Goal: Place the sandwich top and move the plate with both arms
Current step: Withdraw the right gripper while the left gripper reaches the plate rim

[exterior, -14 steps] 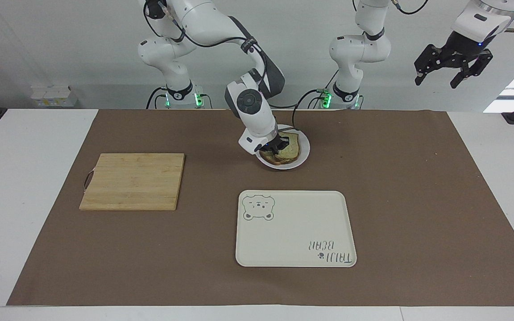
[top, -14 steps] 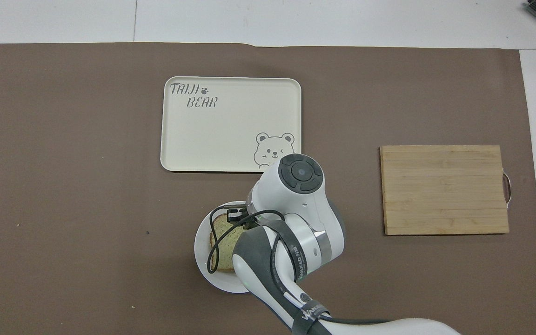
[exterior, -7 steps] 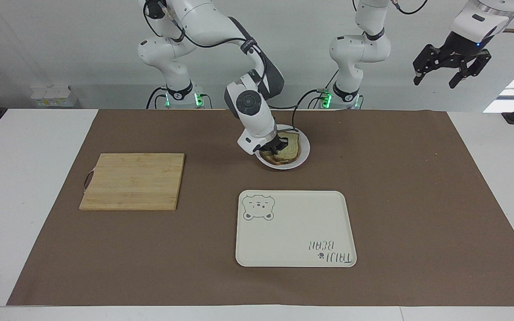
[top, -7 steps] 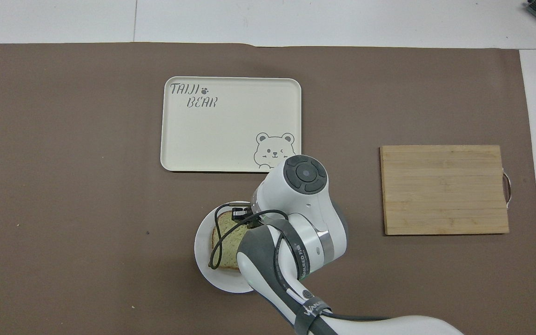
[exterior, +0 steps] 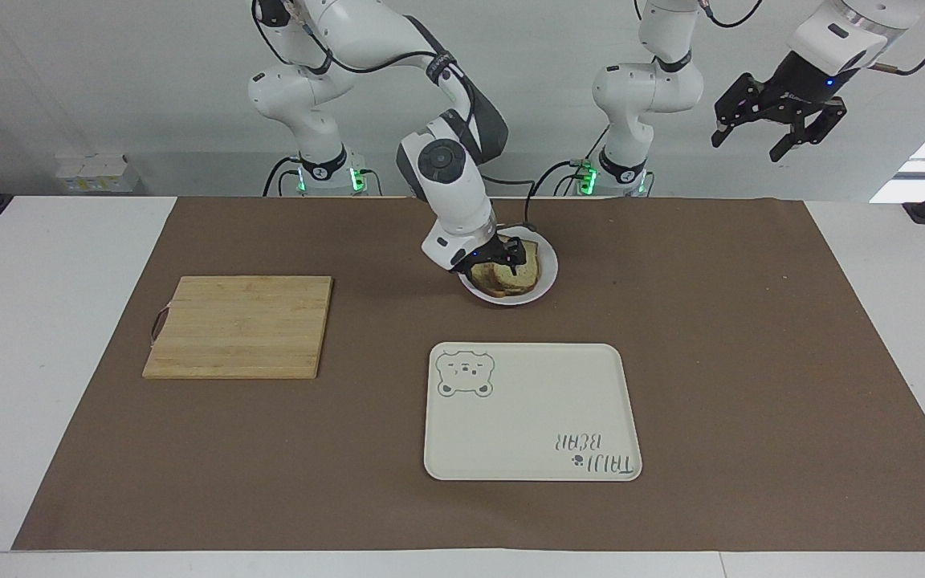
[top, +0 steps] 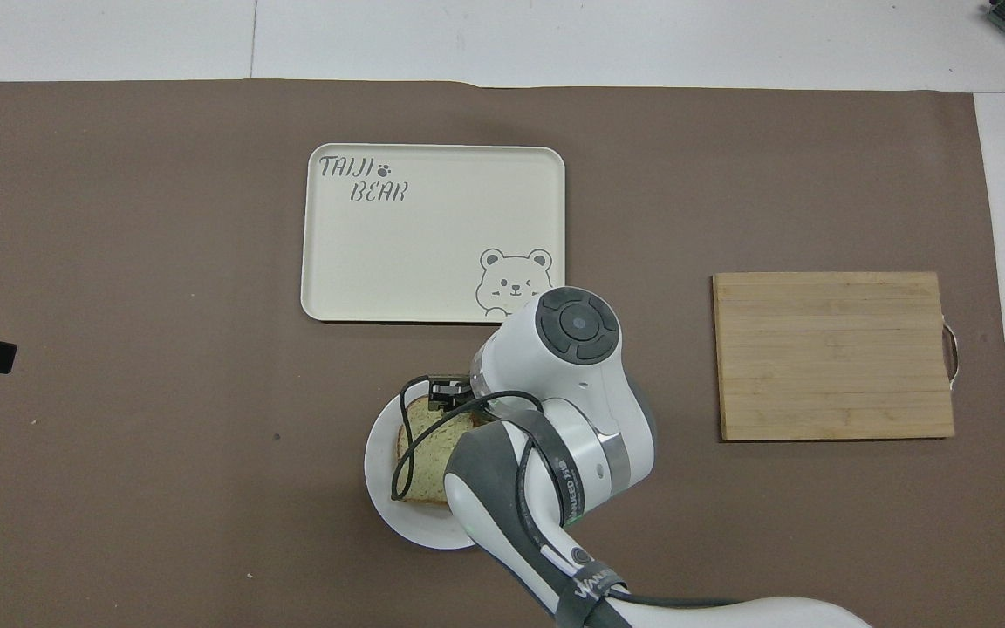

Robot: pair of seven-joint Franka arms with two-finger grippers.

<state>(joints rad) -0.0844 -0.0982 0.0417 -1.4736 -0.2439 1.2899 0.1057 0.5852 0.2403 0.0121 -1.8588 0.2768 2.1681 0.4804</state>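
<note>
1. Your right gripper (exterior: 508, 255) is low over the plate (exterior: 543, 285), just above the sandwich top (exterior: 515, 274). Its fingers are spread and hold nothing.
2. The sandwich top lies on another slice on the plate (top: 380, 471), its pale speckled face (top: 428, 445) partly hidden under the right arm in the overhead view.
3. The plate sits on the table (exterior: 53, 265) near the robots' edge, closer to them than the cream bear-printed tray (exterior: 532, 413).
4. Your left gripper (exterior: 776, 120) hangs high in the air at the left arm's end of the table, open and empty.
5. A wooden cutting board (exterior: 240, 326) lies toward the right arm's end, well apart from the plate.
</note>
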